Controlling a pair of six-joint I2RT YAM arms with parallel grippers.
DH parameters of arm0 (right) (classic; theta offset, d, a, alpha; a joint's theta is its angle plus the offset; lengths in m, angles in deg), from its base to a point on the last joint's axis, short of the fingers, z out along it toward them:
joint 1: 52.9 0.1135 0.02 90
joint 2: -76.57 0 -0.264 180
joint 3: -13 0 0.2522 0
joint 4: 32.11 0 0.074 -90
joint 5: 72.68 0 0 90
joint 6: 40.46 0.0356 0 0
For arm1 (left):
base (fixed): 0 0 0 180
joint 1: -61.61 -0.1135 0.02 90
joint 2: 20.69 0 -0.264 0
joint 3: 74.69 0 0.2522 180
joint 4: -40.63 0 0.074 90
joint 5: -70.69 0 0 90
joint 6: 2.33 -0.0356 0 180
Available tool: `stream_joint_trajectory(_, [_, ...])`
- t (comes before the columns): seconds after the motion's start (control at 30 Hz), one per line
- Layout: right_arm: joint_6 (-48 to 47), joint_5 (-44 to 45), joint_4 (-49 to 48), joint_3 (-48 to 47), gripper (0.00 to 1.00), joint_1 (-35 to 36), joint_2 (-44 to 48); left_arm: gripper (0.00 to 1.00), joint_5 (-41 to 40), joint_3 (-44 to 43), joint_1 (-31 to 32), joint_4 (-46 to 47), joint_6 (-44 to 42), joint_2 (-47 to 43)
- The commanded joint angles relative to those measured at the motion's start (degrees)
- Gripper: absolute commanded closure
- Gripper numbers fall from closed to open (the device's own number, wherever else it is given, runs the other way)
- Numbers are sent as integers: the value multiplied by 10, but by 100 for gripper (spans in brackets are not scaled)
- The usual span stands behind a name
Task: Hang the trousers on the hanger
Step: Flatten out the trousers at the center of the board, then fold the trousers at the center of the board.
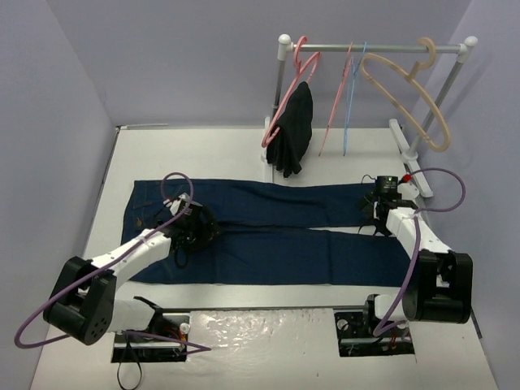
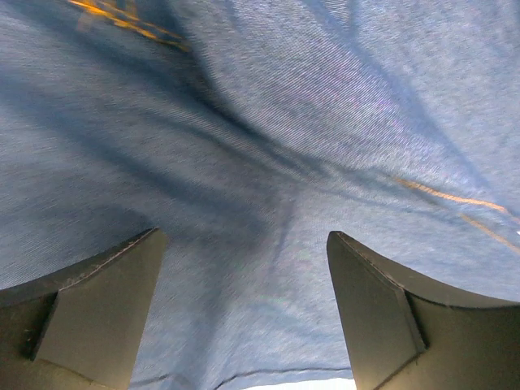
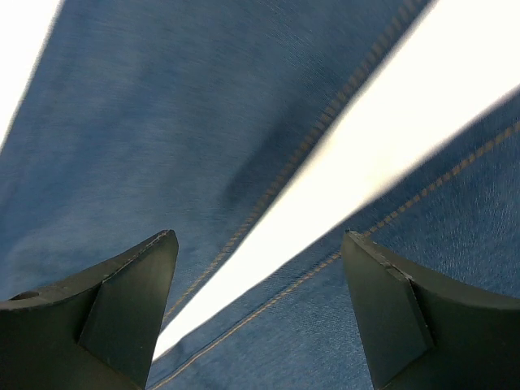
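Note:
The navy trousers (image 1: pixel 268 219) lie flat on the white table, waist at the left, legs running right. My left gripper (image 1: pixel 197 225) is open, low over the crotch area; its wrist view shows only denim (image 2: pixel 244 162) between the fingers (image 2: pixel 97 309). My right gripper (image 1: pixel 375 218) is open over the gap between the two legs near the hems; its wrist view shows both inner seams (image 3: pixel 268 187) with a white table strip (image 3: pixel 341 171) between. The light-blue hanger (image 1: pixel 353 97) hangs on the rail at the back, between a pink and a beige hanger.
A white rack (image 1: pixel 374 45) stands at the back right, with a pink hanger (image 1: pixel 294 81) carrying a black garment (image 1: pixel 294 130), another pink hanger (image 1: pixel 335 101) and a thick beige hanger (image 1: pixel 410 89). Grey walls enclose the table (image 1: pixel 203 154).

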Motion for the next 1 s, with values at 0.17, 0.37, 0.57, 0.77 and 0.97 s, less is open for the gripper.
stream_joint_trajectory(0.17, [-120,-22,90,-61,15,95,125,17,-134,-37,-19,-254,-38,-187])
stream_joint_trajectory(0.37, [-140,-91,127,-34,3,110,188,5,-120,9,-69,-336,37,-225])
stream_joint_trajectory(0.57, [-164,-152,131,-19,0,111,205,3,-100,49,-140,-352,82,-221])
stream_joint_trajectory(0.77, [-160,-194,129,-25,0,129,196,3,-97,59,-179,-343,100,-184])
stream_joint_trajectory(0.97, [-158,-185,130,-31,0,171,187,6,-101,73,-191,-317,117,-158])
